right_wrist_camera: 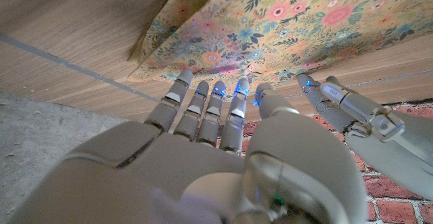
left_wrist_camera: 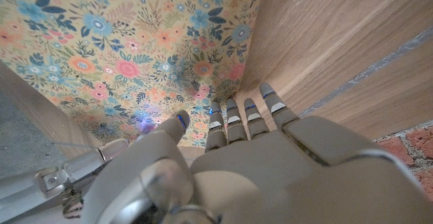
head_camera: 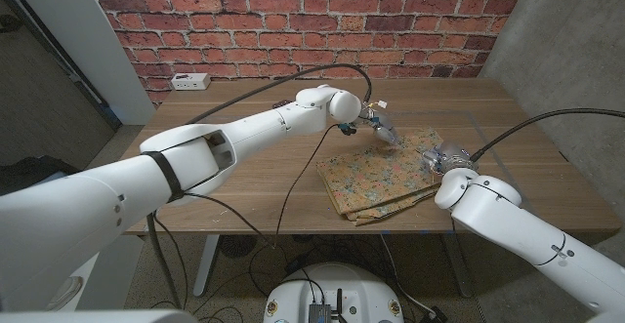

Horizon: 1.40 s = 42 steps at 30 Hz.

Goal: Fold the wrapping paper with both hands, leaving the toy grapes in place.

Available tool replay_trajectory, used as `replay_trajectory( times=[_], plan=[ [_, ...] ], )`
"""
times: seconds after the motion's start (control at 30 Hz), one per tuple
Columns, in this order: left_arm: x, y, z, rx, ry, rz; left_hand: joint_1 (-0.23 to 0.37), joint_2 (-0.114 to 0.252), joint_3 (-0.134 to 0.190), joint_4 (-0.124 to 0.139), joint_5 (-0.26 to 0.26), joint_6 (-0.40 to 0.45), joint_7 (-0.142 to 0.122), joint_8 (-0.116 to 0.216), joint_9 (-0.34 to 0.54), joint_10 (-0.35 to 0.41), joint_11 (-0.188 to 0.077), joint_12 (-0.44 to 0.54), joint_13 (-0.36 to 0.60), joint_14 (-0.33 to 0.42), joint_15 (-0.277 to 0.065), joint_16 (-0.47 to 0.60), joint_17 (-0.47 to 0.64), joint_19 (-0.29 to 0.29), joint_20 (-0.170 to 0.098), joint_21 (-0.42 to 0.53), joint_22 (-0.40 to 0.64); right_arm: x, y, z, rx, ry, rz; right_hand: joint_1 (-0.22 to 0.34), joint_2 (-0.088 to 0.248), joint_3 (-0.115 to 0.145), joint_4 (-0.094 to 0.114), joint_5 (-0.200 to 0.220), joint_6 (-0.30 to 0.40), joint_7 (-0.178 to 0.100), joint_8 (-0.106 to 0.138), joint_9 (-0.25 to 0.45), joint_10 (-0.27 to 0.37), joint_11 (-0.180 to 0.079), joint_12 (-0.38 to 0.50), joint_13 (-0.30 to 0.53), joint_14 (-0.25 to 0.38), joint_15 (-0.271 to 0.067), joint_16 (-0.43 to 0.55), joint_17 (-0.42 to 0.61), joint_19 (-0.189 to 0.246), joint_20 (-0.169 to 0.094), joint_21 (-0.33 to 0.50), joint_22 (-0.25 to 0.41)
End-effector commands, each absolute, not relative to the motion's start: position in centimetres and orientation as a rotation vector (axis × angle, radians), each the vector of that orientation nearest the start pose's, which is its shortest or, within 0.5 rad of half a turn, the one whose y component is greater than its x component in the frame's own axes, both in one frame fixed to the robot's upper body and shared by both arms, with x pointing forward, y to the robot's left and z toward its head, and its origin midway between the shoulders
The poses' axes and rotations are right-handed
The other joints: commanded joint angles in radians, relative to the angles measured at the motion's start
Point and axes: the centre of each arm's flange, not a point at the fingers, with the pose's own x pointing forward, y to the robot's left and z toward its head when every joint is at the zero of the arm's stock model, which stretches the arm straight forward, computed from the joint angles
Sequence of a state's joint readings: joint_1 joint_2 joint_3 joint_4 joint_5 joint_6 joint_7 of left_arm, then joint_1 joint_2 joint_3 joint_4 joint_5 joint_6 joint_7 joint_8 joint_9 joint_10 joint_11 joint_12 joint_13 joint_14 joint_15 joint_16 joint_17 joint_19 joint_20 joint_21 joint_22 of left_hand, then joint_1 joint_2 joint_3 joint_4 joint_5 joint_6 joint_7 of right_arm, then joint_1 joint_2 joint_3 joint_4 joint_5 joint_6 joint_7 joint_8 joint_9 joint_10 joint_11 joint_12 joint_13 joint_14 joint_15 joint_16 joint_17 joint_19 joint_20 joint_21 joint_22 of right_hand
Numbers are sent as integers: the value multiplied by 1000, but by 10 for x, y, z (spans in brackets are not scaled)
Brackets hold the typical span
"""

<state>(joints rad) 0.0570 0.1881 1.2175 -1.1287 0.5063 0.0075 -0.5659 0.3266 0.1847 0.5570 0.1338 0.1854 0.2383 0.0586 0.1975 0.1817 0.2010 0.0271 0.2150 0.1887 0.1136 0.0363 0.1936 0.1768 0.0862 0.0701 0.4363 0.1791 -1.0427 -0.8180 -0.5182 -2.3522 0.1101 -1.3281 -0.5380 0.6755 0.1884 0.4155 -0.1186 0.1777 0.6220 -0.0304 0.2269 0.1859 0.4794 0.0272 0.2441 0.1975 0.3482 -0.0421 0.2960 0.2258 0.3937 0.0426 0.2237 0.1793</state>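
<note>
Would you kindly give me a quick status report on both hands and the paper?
Left hand and right hand open, fingers at wrapping paper edge. Paper lies folded on table. Grapes not seen. Nothing in the way.

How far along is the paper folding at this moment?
Done: the wrapping paper already lies in stacked, offset layers on the table. In hand: left hand and right hand both reach its far end, fingers extended. Left: pressing the fold. I cannot make out the grapes.

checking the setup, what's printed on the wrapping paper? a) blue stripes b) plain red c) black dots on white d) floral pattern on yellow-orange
d, the wrapping paper on the wooden table shows flowers and leaves on a yellow-orange ground, clear in both wrist views.
</note>
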Motion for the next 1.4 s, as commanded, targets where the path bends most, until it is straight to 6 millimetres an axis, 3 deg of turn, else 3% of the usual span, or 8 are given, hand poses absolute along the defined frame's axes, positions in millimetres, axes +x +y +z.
replay_trajectory(
  times=[0.03, 0.5, 0.6, 0.73, 0.8, 0.9, 1.07, 1.4],
  plan=[
    [640, -87, 58, 1937, -434, -733, -16, 7, 19, 9, 10, 20, 0, 5, 2, 34, 6, 14, 2, 35, -1, 9, -1, 37, -4, 8, 3, 496, -262, -73, -923, 69, -339, 12, 0, 13, 4, 7, 27, 1, 6, 3, 26, -2, 8, 3, 30, -30, 11, 1, 23, -8, 10, 2],
    [625, -75, 64, 1882, -623, -596, -26, -1, 56, 7, 9, 77, -10, 13, 2, 97, 0, 26, 3, 98, -6, 10, -4, 101, 31, 20, 2, 501, -263, -73, -932, 102, -318, 36, -1, 32, -8, 9, 62, 11, 3, 2, 65, 13, 12, 2, 79, -35, 28, 1, 51, -18, 17, 3],
    [615, -68, 67, 1834, -734, -525, -50, -86, 22, -17, -5, 100, -28, 9, 1, 101, -18, 18, 3, 118, -21, 5, -4, 106, 47, 11, 2, 502, -263, -72, -934, 106, -321, 38, -1, 32, -9, 8, 63, 12, 3, 2, 66, 10, 11, 2, 78, -37, 28, 1, 50, -15, 17, 3],
    [603, -59, 69, 1745, -869, -431, -68, -129, -1, -39, -6, 163, -31, 20, 2, 141, -26, 25, 4, 177, -34, 15, -2, 118, 64, 3, 4, 502, -262, -72, -940, 101, -320, 40, -2, 32, -9, 8, 65, 12, 1, 2, 67, 8, 10, 2, 76, -36, 28, 2, 51, -15, 16, 3],
    [598, -56, 69, 1709, -906, -395, -63, -118, 10, -66, -7, 240, -11, 35, 7, 212, -20, 43, 10, 251, -33, 26, 1, 168, 85, 12, 9, 502, -262, -71, -939, 103, -329, 40, -3, 32, -9, 8, 65, 12, 0, 2, 67, 11, 9, 2, 74, -36, 28, 3, 51, -15, 16, 3],
    [593, -55, 70, 1703, -911, -372, -25, -67, 53, -131, 8, 411, 8, 86, 25, 360, -24, 96, 37, 397, -43, 63, 15, 250, 62, 39, 18, 501, -262, -70, -943, 97, -331, 40, -3, 32, -8, 7, 66, 12, -1, 2, 65, 7, 7, 2, 72, -36, 27, 4, 51, -14, 16, 3],
    [589, -57, 70, 1740, -888, -354, 39, -12, 66, -221, 49, 556, 28, 171, 73, 544, -24, 193, 99, 595, -79, 196, 108, 367, 38, 100, 30, 501, -262, -68, -945, 93, -335, 41, -3, 32, -8, 7, 67, 12, -2, 2, 65, 9, 6, 2, 68, -35, 26, 5, 50, -13, 15, 3],
    [597, -61, 67, 1877, -700, -359, 84, 5, 145, -253, 104, 614, 28, 207, 94, 585, -28, 219, 127, 649, -88, 204, 112, 461, 11, 149, 28, 499, -261, -67, -947, 91, -337, 42, -4, 30, -7, 6, 70, 11, -5, 2, 66, 12, 3, 2, 66, -35, 27, 7, 49, -12, 14, 3]
  ],
)
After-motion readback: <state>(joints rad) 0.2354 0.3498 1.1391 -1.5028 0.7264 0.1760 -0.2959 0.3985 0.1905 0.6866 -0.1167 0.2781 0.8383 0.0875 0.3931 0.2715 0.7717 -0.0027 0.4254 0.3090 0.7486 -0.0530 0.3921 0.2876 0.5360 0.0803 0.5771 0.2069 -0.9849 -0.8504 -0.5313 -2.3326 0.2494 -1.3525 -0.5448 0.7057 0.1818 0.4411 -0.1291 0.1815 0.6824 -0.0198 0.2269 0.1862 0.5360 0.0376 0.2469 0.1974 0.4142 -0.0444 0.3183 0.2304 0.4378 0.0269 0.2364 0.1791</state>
